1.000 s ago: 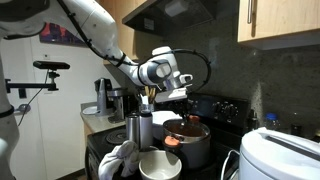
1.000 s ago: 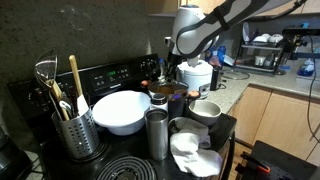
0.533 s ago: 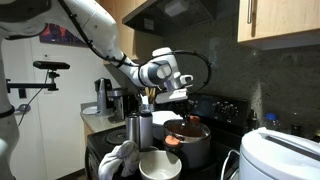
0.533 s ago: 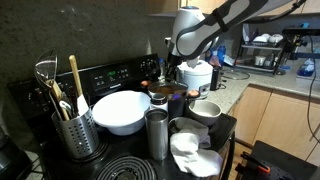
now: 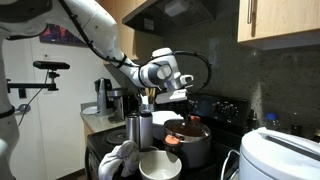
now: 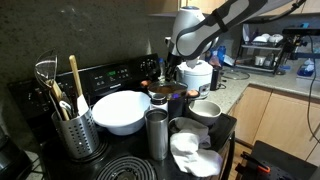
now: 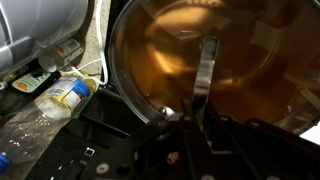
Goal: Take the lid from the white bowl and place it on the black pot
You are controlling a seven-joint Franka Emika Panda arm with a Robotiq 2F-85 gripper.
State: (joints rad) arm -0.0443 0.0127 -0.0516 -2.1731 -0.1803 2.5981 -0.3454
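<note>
Placing step: my hand hangs over the black pot, the lid at its mouth, the white bowl at the pot's 8 o'clock. My jaws are nearly shut. Next, I judge: check it sits square, let go, lift straight up

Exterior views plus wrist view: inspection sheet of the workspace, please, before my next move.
Surface: black stove top, crowded.
Job's things: lid appears to rest on the black pot; white bowl has no lid.
Clutter: steel cup, utensil holder, white cloth, plastic bottle.
Gripper: gripper just above the lid; nearly shut.
Cables: black cable loops off the wrist.
Surroundings: white appliance, wooden cabinets.
</note>
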